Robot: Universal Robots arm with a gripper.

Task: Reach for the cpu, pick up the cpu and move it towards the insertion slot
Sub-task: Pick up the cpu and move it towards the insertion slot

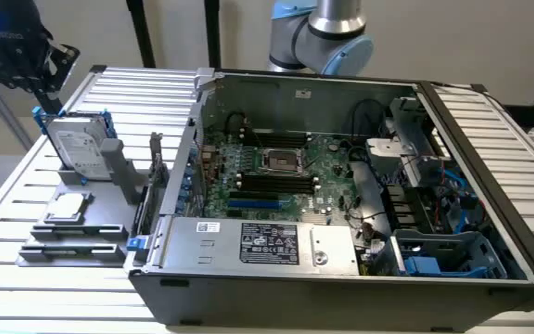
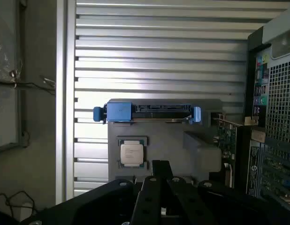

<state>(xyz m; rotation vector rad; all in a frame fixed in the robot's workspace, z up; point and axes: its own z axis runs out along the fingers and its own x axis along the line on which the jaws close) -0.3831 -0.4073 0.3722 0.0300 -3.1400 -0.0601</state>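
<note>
**status: reach barely under way, cpu not picked**

cpu (image 2: 133, 153) lies flat in its pocket on the grey fixture (image 1: 81, 231). the fixture sits on the slatted worktop (image 1: 7, 209), near the edge at the exterior view's left, outside the pc case (image 1: 341, 299). the hard drive (image 1: 77, 146) stands upright in the same fixture, just beyond the cpu toward the worktop's far edge.

gripper (image 1: 35, 69) hangs high over the worktop's far corner on that same side. it is well apart from the cpu and touches nothing. the wrist view looks down past the gripper onto the cpu and the drive's top edge. the gripper is clenched. it carries no cpu, since the chip is in its pocket.

insertion slot (image 1: 283, 160) is on the motherboard inside the case, its dark centre bare. it is well apart from the cpu, with the case wall between them.

my read: nothing is completed. closing in on the chip, the grasp, the lift and the move to the slot are all left.
</note>
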